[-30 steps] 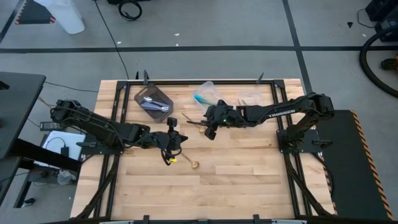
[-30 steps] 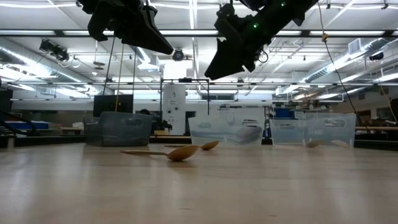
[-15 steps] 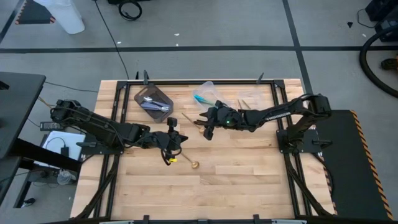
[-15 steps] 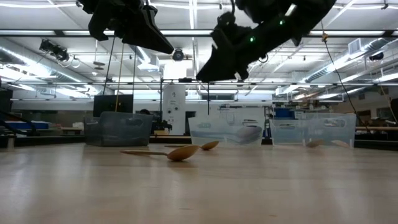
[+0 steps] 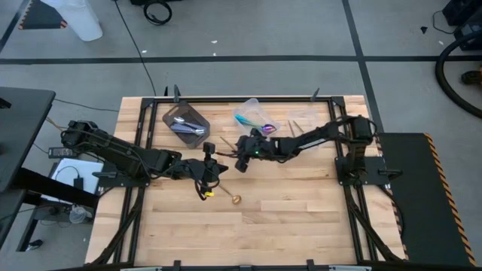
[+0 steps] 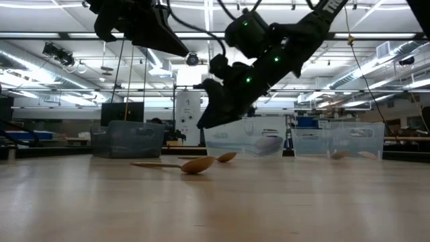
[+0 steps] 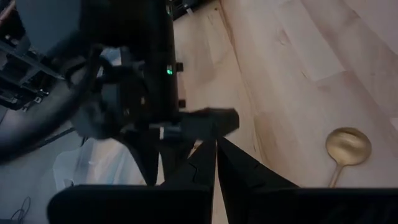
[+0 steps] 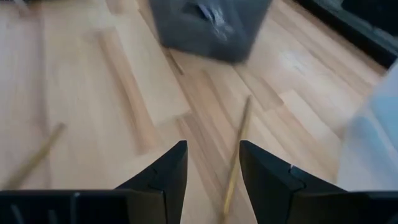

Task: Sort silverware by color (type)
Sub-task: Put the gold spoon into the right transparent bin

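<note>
Two fingers of my right gripper [image 8: 211, 171] stand apart, empty, a gold spoon's [image 8: 235, 163] handle between them at frame centre. My left gripper [image 5: 213, 170] is shut, probably empty. Another gold spoon [image 5: 235, 199] lies lower centre.

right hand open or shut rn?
Open. In its own wrist view the two dark fingers stand apart, with a gold spoon lying on the wood in the gap. The right hand holds nothing.
</note>
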